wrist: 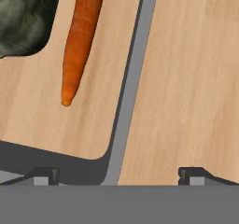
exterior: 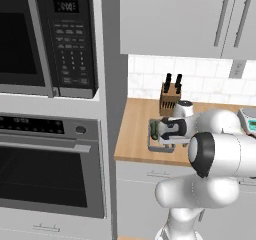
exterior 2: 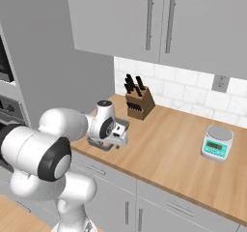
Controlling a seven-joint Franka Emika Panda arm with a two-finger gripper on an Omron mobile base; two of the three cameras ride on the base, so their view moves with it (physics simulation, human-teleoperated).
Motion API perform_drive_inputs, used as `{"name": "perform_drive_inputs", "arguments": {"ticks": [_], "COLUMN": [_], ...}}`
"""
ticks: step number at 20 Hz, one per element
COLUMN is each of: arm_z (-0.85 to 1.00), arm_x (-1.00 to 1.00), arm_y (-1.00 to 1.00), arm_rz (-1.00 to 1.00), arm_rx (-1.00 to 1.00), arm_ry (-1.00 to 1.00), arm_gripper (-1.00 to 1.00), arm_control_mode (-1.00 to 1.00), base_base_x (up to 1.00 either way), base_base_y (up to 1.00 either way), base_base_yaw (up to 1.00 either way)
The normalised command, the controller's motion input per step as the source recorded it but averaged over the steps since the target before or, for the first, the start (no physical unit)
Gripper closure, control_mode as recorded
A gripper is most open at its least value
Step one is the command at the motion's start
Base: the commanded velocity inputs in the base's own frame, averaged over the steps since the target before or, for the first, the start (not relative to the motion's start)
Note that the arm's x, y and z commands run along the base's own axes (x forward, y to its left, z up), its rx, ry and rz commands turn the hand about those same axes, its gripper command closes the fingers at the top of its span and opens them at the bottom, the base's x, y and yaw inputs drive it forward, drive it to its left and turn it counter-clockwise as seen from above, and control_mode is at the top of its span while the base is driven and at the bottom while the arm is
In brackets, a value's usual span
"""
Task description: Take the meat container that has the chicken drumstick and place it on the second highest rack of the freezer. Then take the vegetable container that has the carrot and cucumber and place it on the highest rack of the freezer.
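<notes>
With its jaws spread wide astride one grey wall, presumably to pinch it, the gripper (wrist: 119, 176) hangs over the vegetable container (wrist: 128, 87) at the counter's (exterior 2: 164, 149) corner, holding nothing. The hand view reveals the carrot (wrist: 79, 41) and cucumber (wrist: 23, 17); the right base view hides them behind the wrist.

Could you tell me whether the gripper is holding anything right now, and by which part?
Nothing is held: the open gripper straddles the grey rim of the vegetable tray, fingertips apart.
</notes>
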Motion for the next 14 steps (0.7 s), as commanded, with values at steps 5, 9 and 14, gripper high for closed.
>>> {"name": "perform_drive_inputs", "arguments": {"ticks": [5, 9, 14], "arm_z": [-0.34, -0.13, 0.0], "arm_x": [0.0, 0.0, 0.07], "arm_y": [0.0, -0.02, -0.14], "arm_rz": [0.0, 0.0, 0.0], "arm_rx": [0.0, 0.0, 0.03], "arm_ry": [0.0, 0.0, -0.04], "arm_gripper": [-1.0, -1.0, -1.0], "arm_control_mode": [-1.0, -1.0, -1.0], "base_base_x": [0.0, 0.0, 0.0], "base_base_y": [0.0, 0.0, 0.0], "base_base_yaw": [0.0, 0.0, 0.0]}}
